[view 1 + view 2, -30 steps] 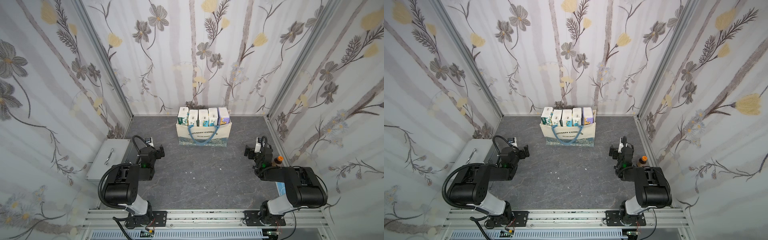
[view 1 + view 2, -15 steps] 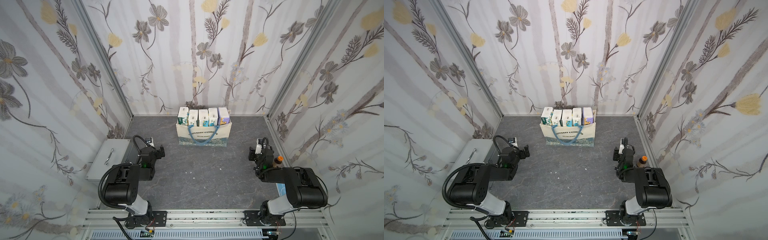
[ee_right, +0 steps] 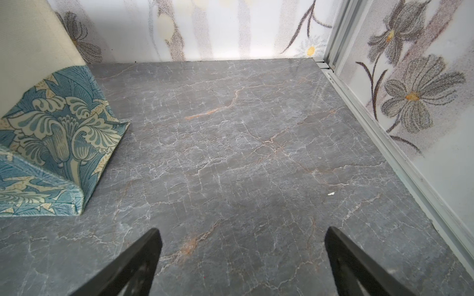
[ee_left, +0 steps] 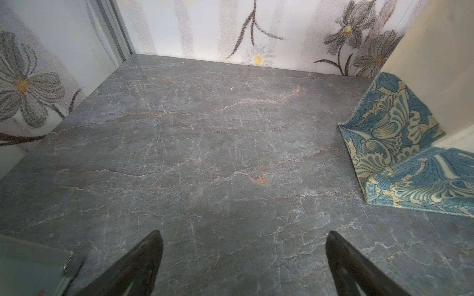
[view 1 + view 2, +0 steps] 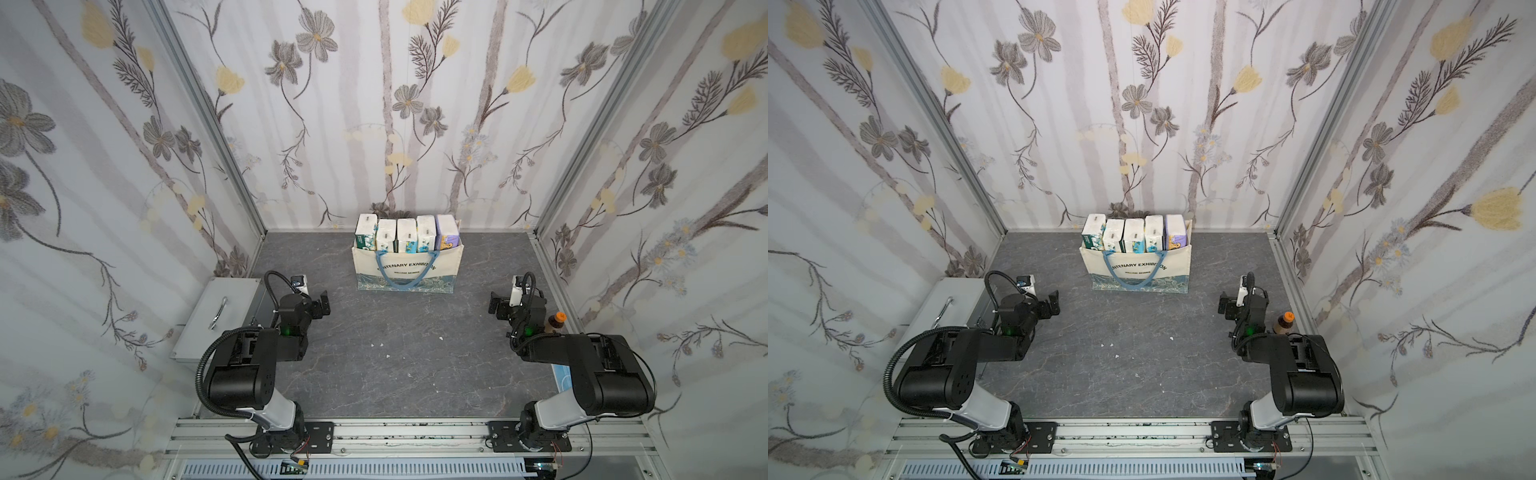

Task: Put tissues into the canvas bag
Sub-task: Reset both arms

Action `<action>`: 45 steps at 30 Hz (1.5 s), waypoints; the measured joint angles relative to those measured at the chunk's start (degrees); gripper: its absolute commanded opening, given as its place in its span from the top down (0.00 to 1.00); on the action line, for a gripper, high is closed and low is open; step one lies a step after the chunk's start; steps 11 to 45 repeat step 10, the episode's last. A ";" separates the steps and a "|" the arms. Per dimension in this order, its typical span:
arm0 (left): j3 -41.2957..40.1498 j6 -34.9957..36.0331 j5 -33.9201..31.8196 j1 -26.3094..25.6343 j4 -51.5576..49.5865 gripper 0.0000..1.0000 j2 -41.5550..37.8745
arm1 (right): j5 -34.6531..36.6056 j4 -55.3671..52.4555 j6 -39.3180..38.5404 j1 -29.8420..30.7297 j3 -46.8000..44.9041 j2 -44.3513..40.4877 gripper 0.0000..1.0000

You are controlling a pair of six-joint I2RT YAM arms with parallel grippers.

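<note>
At the back of the grey table (image 5: 395, 365), midway between the two arms, the canvas bag (image 5: 409, 272) stands with its long side running left to right. Five packs of tissues (image 5: 406, 237) stand on end in a row inside it, tops above the rim. Both the left gripper (image 5: 322, 306) and the right gripper (image 5: 496, 308) sit low, well apart from the bag and about equally near it, fingers spread wide and empty. Both top views show the packs. Each wrist view shows only the bag's floral lower corner and bare table between its fingers. No loose pack appears, so the task looks finished.
</note>
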 measured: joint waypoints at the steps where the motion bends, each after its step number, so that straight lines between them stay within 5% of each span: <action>1: 0.02 0.00 0.22 0.07 -0.02 0.00 0.00 | 0.00 0.00 0.00 0.00 0.00 0.00 0.01; 45: 0.02 0.00 0.87 0.07 -0.04 0.00 0.00 | 0.02 -0.15 0.00 0.00 0.26 0.13 0.01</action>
